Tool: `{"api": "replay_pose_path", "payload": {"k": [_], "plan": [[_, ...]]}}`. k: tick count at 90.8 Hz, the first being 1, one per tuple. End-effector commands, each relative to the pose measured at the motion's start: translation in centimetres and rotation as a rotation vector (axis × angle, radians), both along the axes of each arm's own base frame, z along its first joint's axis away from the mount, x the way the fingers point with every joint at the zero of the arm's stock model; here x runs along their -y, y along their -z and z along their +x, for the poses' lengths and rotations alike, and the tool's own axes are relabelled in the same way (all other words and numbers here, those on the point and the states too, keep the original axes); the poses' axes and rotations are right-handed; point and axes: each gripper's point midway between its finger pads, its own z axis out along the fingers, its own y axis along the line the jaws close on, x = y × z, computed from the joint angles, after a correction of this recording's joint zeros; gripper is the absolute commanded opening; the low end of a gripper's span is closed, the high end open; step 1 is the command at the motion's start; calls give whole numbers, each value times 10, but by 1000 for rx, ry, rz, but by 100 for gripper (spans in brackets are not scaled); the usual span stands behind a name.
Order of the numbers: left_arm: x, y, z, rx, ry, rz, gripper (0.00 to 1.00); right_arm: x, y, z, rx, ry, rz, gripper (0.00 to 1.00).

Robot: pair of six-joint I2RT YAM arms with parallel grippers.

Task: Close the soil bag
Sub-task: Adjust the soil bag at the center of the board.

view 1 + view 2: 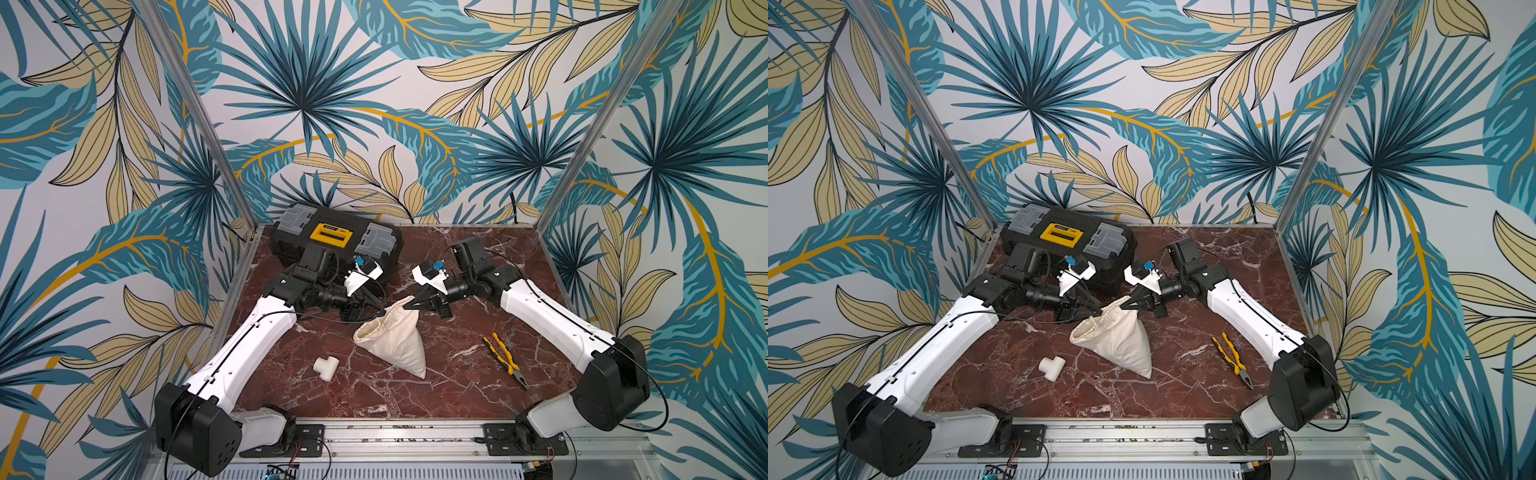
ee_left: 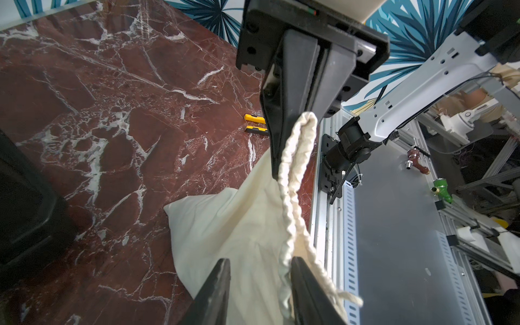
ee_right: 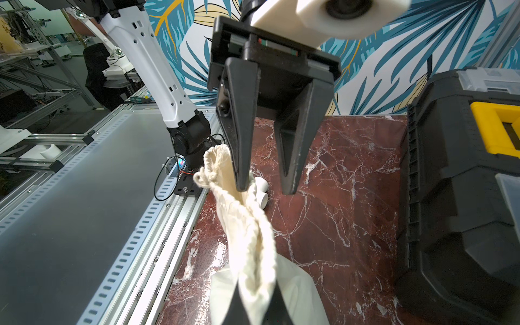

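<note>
Right pincer [image 1: 405, 306] clamps soil bag [image 1: 399, 345] hem; left pincer [image 1: 380, 310] gapes; red marble table [image 1: 457, 399], leafy walls [image 1: 374, 83].

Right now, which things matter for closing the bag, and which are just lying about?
In the job: bag, cord, left gripper, right gripper.
Lying about: toolbox, pipe tee, pliers.

A black toolbox [image 1: 332, 237] stands at the far left of the table [image 1: 419, 399]. A white tee [image 1: 328, 369] and yellow pliers [image 1: 505, 359] lie nearer the front.
</note>
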Motion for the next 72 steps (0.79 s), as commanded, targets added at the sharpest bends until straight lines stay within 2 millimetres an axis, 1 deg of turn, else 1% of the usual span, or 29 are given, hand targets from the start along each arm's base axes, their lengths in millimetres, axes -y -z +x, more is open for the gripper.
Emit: {"api": "replay_pose_path", "payload": {"k": [1,9,16,22,30,45,63,72], "plan": [[5,-10,1,26,22,-7,33,3,-7,-1,0,15,-3,3],[9,-9,-1,22,34,-2,24,2,-7,1,4,25,-3,4],[11,-6,0,14,37,-1,10,2,-7,3,4,40,-9,5],[12,-5,0,6,36,-1,0,2,-7,4,3,43,-10,6],[12,-4,1,0,28,3,0,1,-8,6,6,58,-11,8],[13,-4,5,-14,16,0,0,1,-10,12,20,108,0,15],[19,-6,19,-66,-32,-15,0,2,-14,21,30,189,15,24],[19,-7,29,-91,-78,-6,0,4,-19,33,35,267,25,29]]}}
